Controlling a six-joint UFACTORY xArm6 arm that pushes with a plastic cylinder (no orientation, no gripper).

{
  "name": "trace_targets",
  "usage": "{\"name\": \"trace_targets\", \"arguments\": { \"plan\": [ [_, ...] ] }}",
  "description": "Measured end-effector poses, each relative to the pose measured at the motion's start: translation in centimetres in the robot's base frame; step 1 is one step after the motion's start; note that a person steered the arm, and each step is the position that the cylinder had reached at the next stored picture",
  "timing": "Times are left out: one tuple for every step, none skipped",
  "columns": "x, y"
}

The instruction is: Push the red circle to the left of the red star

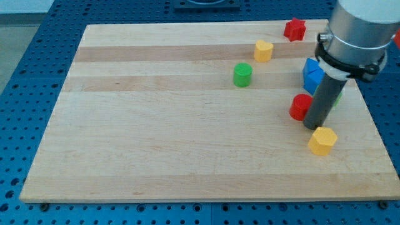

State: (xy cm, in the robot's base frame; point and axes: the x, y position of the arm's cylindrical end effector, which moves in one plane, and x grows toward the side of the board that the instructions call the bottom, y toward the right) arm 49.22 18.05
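The red circle [299, 107] lies at the view's right, partly hidden behind my rod. My tip [312, 126] rests on the board just right of and below the red circle, touching or nearly touching it. The red star [294, 29] sits at the view's top right, near the board's top edge, far above the red circle.
A yellow heart-shaped block [263, 50] and a green cylinder [242, 74] lie left of the star's column. A blue block [312, 74] and a sliver of green block [338, 98] sit behind the rod. A yellow hexagon [322, 140] lies just below my tip.
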Motion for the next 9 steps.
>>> {"name": "trace_targets", "arguments": {
  "plan": [
    [-0.9, -0.1],
    [-2.4, -0.5],
    [-4.2, -1.2],
    [-5.5, -3.0],
    [-5.1, -4.4],
    [-5.2, -5.9],
    [-6.9, -6.0],
    [-7.4, -4.5],
    [-7.4, -3.1]
  ]
}}
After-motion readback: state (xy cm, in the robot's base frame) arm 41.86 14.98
